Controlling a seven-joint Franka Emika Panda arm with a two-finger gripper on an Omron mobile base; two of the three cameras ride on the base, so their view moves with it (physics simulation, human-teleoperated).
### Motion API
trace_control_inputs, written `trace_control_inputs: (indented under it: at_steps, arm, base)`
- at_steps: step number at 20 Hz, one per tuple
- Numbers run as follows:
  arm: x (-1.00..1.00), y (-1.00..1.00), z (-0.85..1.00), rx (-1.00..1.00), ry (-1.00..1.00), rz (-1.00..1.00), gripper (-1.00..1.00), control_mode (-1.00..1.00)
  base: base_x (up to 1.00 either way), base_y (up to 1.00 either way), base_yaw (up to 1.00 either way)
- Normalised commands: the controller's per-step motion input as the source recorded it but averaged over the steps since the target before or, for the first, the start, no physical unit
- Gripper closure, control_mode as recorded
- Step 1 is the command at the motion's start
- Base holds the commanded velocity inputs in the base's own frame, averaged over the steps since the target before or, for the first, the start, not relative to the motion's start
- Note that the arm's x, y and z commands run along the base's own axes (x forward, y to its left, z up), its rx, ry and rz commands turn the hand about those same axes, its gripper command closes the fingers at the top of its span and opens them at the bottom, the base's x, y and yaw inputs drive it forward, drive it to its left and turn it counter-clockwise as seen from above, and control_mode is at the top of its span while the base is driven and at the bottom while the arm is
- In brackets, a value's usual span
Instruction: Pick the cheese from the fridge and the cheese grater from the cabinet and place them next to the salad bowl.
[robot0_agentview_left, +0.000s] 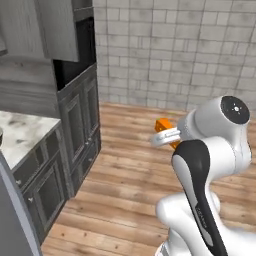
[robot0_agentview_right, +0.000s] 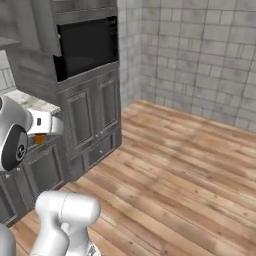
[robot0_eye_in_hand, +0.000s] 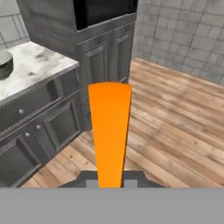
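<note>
Gripping the cheese (robot0_eye_in_hand: 109, 131) in our gripper (robot0_eye_in_hand: 109, 183), we've got the orange wedge pinched between the fingers and sticking straight out ahead, up in the air over the wooden floor (robot0_eye_in_hand: 175, 131). Further out there's a marble counter (robot0_eye_in_hand: 35, 70) with the salad bowl (robot0_eye_in_hand: 4, 64) at its left edge, then the tiled wall (robot0_eye_in_hand: 183, 30).

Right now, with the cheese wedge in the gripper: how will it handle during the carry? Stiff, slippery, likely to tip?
The cheese looks stiff: it juts straight out of the gripper without sagging. Probably light, being small beside the arm in the left base view. Its smooth tapered faces could slip forward if the hold is loose, so gentle moves seem wise.
</note>
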Motion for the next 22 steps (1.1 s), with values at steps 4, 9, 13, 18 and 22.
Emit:
trace_control_inputs:
  at_steps: [4, 9, 13, 18, 22]
  arm:
    - [0.0, 0.0, 0.0, 0.0, 0.0, 0.0, 1.0, 1.0]
    - [0.0, 0.0, 0.0, 0.0, 0.0, 0.0, 1.0, 1.0]
    - [0.0, 0.0, 0.0, 0.0, 0.0, 0.0, 1.0, 1.0]
    - [0.0, 0.0, 0.0, 0.0, 0.0, 0.0, 1.0, 1.0]
    - [0.0, 0.0, 0.0, 0.0, 0.0, 0.0, 1.0, 1.0]
  base:
    - [0.58, 0.0, 0.63]
    - [0.62, 0.0, 0.58]
    - [0.67, 0.0, 0.52]
    - [0.73, 0.0, 0.45]
    - [0.71, 0.0, 0.48]
